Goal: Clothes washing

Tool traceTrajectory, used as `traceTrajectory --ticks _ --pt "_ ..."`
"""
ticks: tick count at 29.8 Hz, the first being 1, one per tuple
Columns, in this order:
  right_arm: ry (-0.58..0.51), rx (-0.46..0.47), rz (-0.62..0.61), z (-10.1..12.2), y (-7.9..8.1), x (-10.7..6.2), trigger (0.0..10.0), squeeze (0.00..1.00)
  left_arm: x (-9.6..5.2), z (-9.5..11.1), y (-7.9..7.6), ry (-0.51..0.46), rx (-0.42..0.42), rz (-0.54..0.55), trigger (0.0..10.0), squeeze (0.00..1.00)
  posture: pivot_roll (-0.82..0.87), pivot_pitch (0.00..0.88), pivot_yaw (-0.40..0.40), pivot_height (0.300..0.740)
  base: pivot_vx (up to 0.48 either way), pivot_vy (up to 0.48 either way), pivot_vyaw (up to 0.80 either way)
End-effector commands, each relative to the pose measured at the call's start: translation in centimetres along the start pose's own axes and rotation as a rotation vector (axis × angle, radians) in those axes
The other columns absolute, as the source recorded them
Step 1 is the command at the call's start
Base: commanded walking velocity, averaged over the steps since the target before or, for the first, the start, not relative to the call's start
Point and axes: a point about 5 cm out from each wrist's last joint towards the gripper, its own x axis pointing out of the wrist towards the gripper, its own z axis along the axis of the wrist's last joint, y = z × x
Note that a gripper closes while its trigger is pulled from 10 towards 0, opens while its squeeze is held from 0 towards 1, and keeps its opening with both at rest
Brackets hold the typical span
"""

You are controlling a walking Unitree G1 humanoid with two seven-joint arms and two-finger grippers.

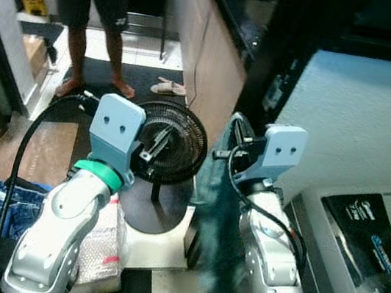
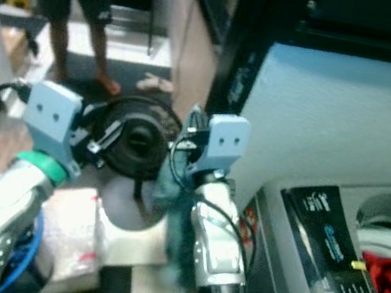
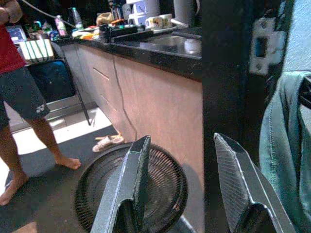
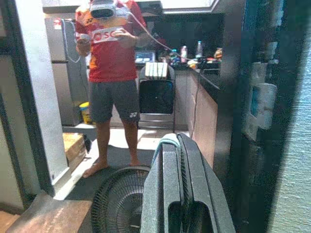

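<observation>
Grey top-loading washing machine [image 2: 322, 285] at robot's right with red clothes [image 2: 387, 277] in tub, round black floor fan [image 1: 170, 142] ahead, teal cloth garment [image 1: 216, 224] hanging pinched in right gripper [image 1: 222, 153], left gripper [image 3: 182, 170] raised beside it, fingers apart, empty.

Both silver arms are raised forward side by side, wrists bent so the fingers point away. The left gripper [image 1: 152, 147] sits on the left, its two black fingers [image 3: 129, 189] spread well apart with nothing between them. The right gripper [image 1: 225, 153], just to its right, has its fingers [image 4: 167, 194] pressed together on a teal cloth [image 1: 216, 224] hanging beside the arm.
</observation>
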Motion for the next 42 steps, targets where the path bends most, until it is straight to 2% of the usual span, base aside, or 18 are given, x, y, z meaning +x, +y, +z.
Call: traceTrajectory --ticks 1,11,22,24,25,27,28,29,31,32,34,42 --pt "-0.008 0.005 -0.01 0.2 -0.2 0.0 10.0 0.0 0.0 0.0 -0.2 0.005 -0.003 -0.014 10.0 0.0 0.14 0.093 0.016 0.74 0.0 0.0 -0.8" --pt "-0.015 0.012 -0.004 0.3 0.0 0.1 10.0 0.0 0.0 0.1 0.0 0.004 -0.003 0.004 10.0 0.0 0.14 0.092 0.016 0.74 0.0 0.0 -0.8" --pt "-0.062 0.032 -0.015 1.5 0.0 0.8 10.0 0.0 0.1 0.4 0.1 -0.012 0.017 0.005 10.0 0.0 0.15 0.091 0.017 0.74 0.0 0.0 -0.8" --pt "-0.127 0.037 -0.028 3.2 0.0 1.4 10.0 0.0 0.2 0.5 0.1 -0.014 0.02 0.006 10.0 0.0 0.15 0.091 0.019 0.74 0.0 0.0 -0.8" --pt "-0.127 0.037 -0.028 3.2 0.0 1.4 10.0 0.0 0.2 0.5 0.1 -0.014 0.02 0.006 10.0 0.0 0.15 0.091 0.019 0.74 0.0 0.0 -0.8" --pt "-0.261 -0.015 -0.051 6.3 -0.2 2.2 10.0 0.0 0.2 0.5 0.1 -0.015 0.021 0.006 10.0 0.0 0.15 0.09 0.02 0.74 0.0 0.0 -0.8" --pt "-0.37 -0.07 -0.072 9.0 -0.6 2.8 10.0 0.0 0.2 0.5 0.1 -0.015 0.023 0.005 10.0 0.0 0.15 0.088 0.021 0.74 0.0 0.0 -0.8" --pt "-0.37 -0.07 -0.072 9.0 -0.6 2.8 10.0 0.0 0.2 0.5 0.1 -0.015 0.023 0.005 10.0 0.0 0.15 0.088 0.021 0.74 0.0 0.0 -0.8" --pt "-0.467 -0.15 -0.088 11.4 -1.2 3.1 10.0 0.0 0.2 0.5 0.1 -0.016 0.024 0.003 10.0 0.0 0.15 0.083 0.018 0.74 0.0 0.0 -0.8" --pt "-0.467 -0.15 -0.088 11.4 -1.2 3.1 10.0 0.0 0.2 0.5 0.1 -0.016 0.024 0.003 10.0 0.0 0.15 0.083 0.018 0.74 0.0 0.0 -0.8" --pt "-0.535 -0.207 -0.094 13.3 -1.9 3.1 10.0 0.0 0.2 0.5 0.1 -0.017 0.025 0.004 10.0 0.0 0.15 0.08 0.017 0.74 0.0 0.0 -0.8" --pt "-0.539 -0.195 -0.1 13.7 -2.0 2.9 10.0 0.0 0.2 0.4 0.1 -0.014 0.025 0.008 10.0 0.0 0.14 0.077 0.015 0.74 0.0 0.0 -0.8"
